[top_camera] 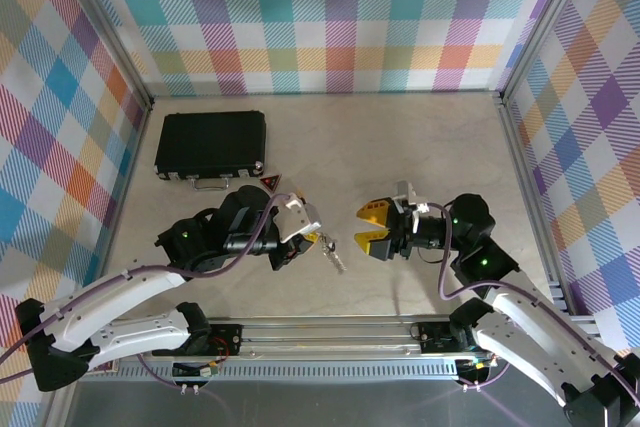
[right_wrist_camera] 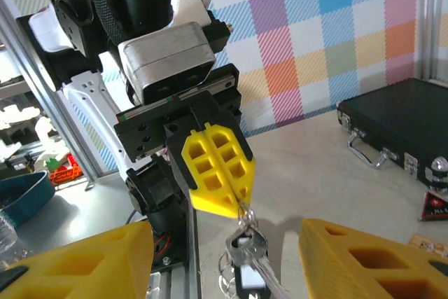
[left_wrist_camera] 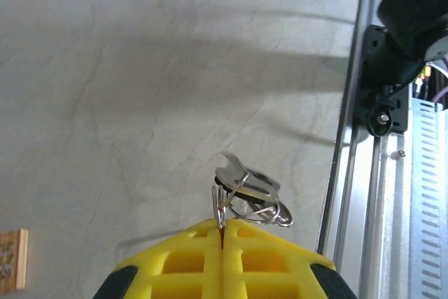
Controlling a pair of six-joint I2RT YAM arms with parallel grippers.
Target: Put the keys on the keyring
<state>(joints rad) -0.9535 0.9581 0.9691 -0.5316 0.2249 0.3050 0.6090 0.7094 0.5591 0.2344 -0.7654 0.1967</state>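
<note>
My left gripper is shut on the thin wire loop of the keys, and the silver bunch hangs from its yellow fingertips well above the table. In the left wrist view the loop is pinched at the left gripper's tip and the keys fan out beyond it. My right gripper faces the bunch from the right, open. In the right wrist view the right gripper's fingers stand wide on either side of the keys without touching them. A small black tag with a pale face hangs low in the bunch.
A black case lies at the back left, with a red-and-black triangular tag just in front of it. A small tan wooden block rests on the table beside the left gripper. The metal rail runs along the near edge.
</note>
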